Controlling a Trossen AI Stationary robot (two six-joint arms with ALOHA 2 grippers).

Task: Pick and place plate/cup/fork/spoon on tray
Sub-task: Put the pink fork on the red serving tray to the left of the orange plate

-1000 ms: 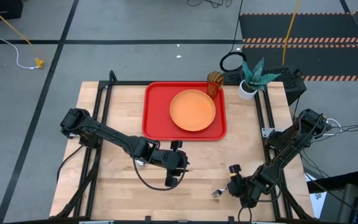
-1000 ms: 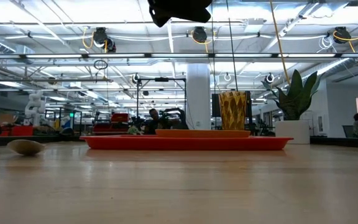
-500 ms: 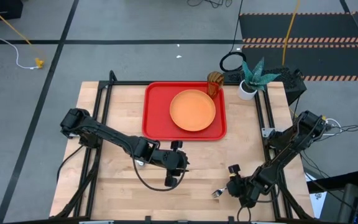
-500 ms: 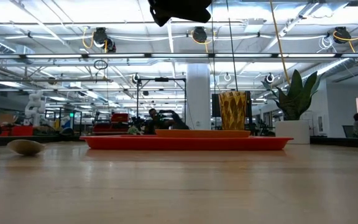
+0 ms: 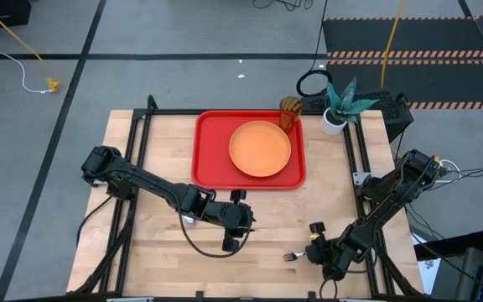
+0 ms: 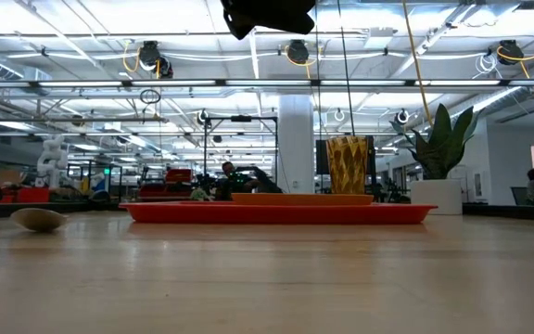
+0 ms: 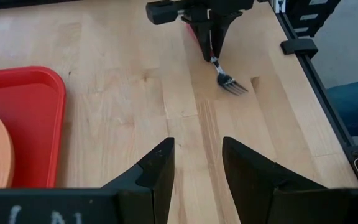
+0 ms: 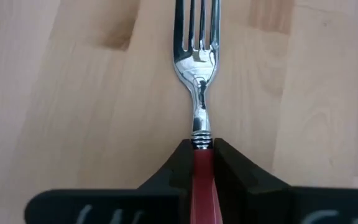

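While the orange plate (image 5: 260, 148) is already set on the red tray (image 5: 210, 148), the fork (image 8: 196, 68) is clamped by its handle between the right gripper (image 8: 197, 151) fingers, tines kept forward for carrying; the left gripper (image 7: 197, 163) is held open, empty.

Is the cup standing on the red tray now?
Yes, in the high view the cup stands just inside the far right corner of the tray.

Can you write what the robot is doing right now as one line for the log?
right pincer: shut on fork handle, near table edge | left pincer: open, idle | plate: on tray
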